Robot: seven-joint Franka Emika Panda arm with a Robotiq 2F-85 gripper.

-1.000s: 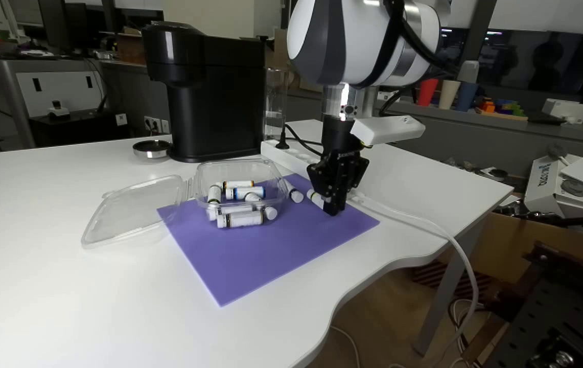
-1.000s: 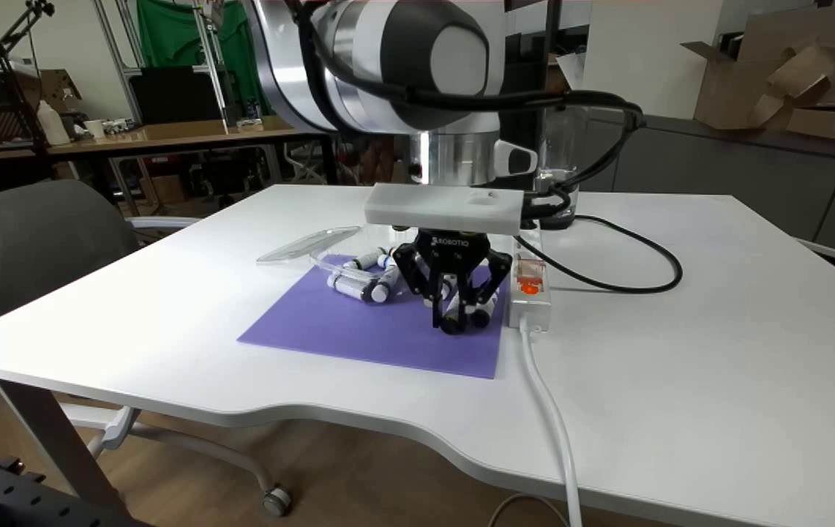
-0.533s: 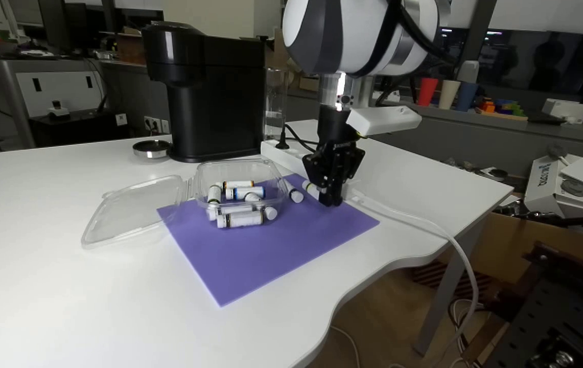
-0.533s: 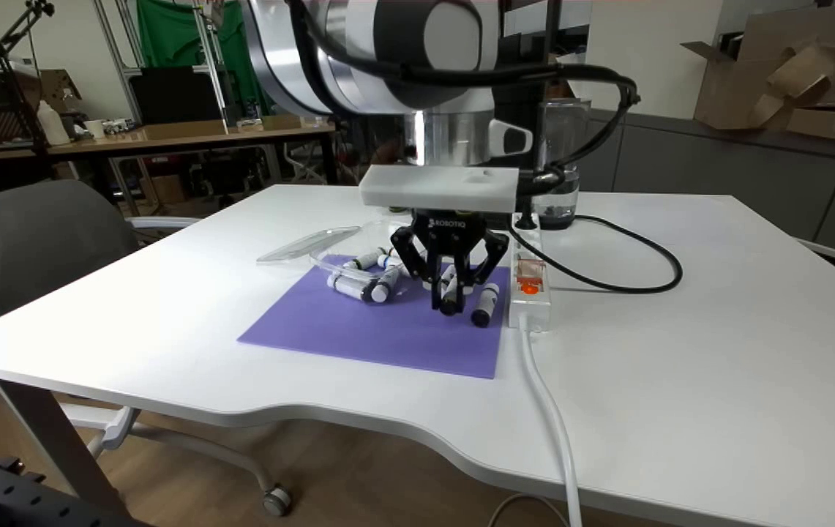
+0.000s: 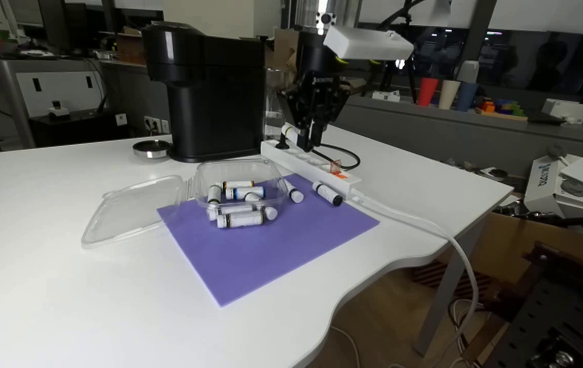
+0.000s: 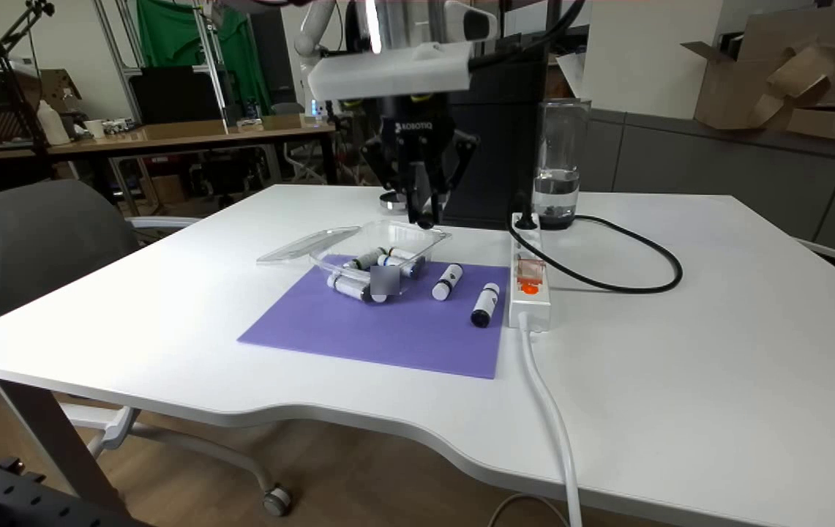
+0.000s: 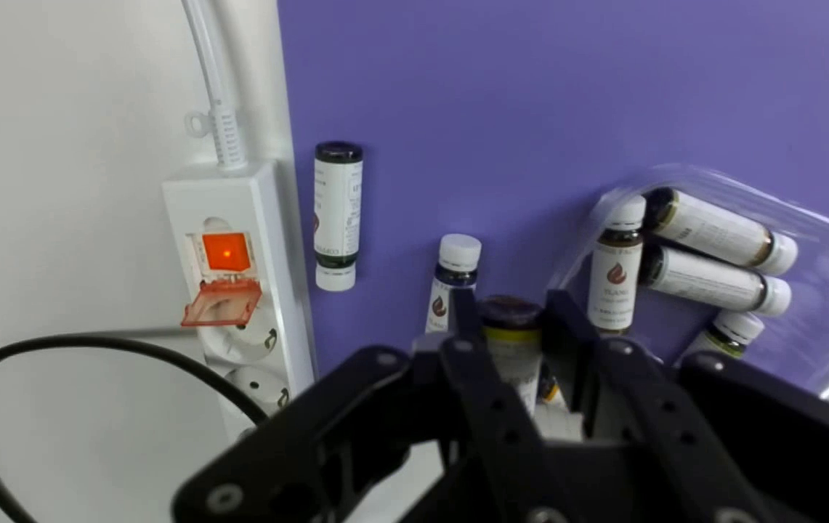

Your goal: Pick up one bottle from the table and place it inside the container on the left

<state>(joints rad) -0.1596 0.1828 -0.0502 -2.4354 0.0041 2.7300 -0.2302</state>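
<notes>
White, smooth and curve-edged, the table (image 5: 66, 296) carries a flat purple mat (image 5: 265, 255). At left in an exterior view sits the clear plastic container (image 5: 230, 171), hinged open, small bottles (image 5: 245, 193) inside. Next, I hold a tilted, white-labelled bottle (image 5: 289, 134) in mid-air, pinched in my black two-fingered gripper (image 5: 311, 140). Further right, one white-capped bottle (image 5: 327, 194) lies near the white power strip (image 5: 314, 173).

Open room ran from the curved edge of the desk (image 5: 41, 296) across the purple mat (image 5: 271, 263) to the see-through container (image 5: 237, 170), open on top. In an exterior view its lid (image 6: 309, 245) blocked low travel toward the left edge, two loose bottles (image 6: 486, 303) and a power strip (image 6: 530, 311) toward the right edge. A coffee machine (image 5: 214, 97) stood before the far edge.
</notes>
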